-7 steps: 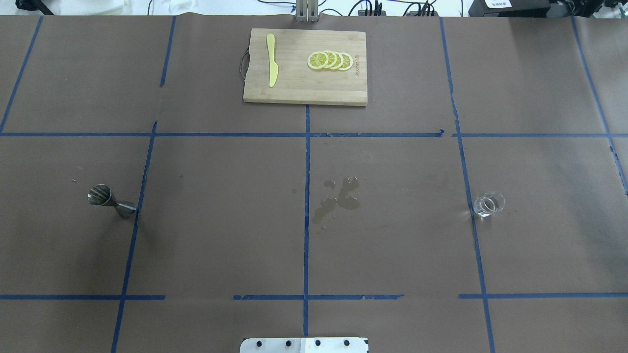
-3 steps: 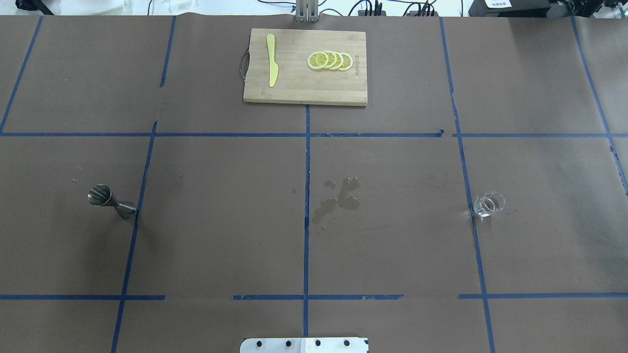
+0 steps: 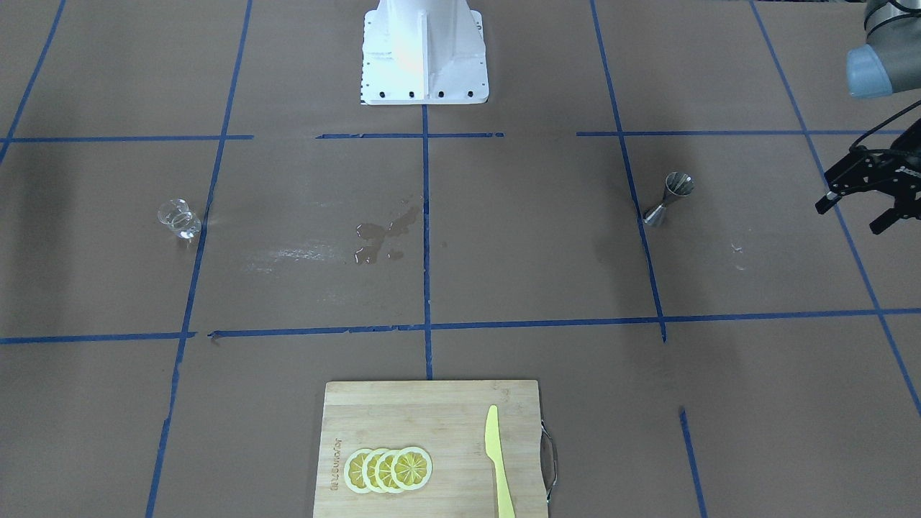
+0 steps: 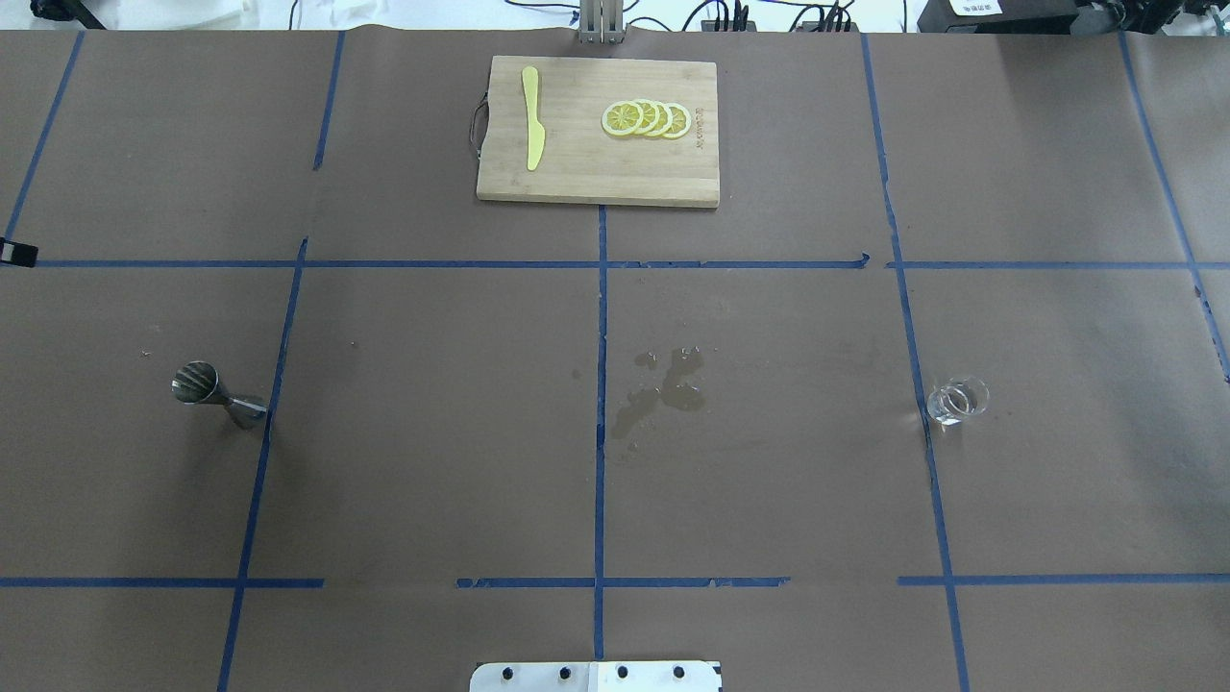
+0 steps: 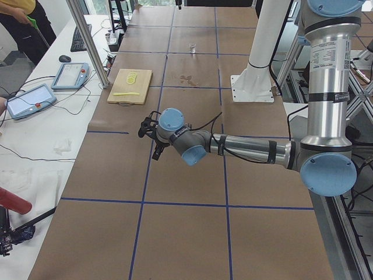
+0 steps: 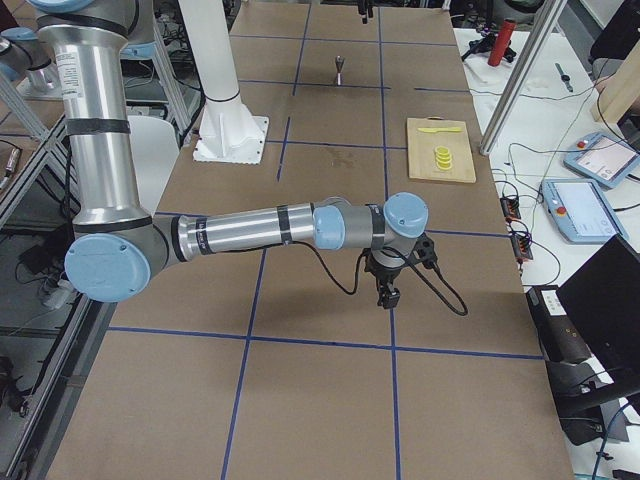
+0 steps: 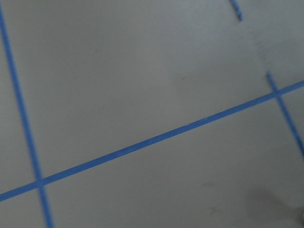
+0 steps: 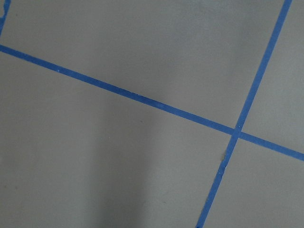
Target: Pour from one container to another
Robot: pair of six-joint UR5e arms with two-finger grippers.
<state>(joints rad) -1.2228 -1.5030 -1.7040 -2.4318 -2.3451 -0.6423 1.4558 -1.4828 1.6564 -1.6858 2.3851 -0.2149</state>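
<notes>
The clear glass cup is standing upright on the robot's right side of the paper-covered table, just beside a blue tape line. The right gripper is hanging over the table's right end, pointing down at the paper and well apart from the cup. It is showing only in the right side view, with its jaws spread wide.

The steel jigger is standing upright on the robot's left side, its base just beside another tape line. The left gripper is hovering further out to the left, well apart from the jigger, with its fingers spread and gripping nothing.

Between cup and jigger, a wet patch is lying mid-table. At the far edge, a bamboo cutting board is carrying lemon slices and a yellow knife.
</notes>
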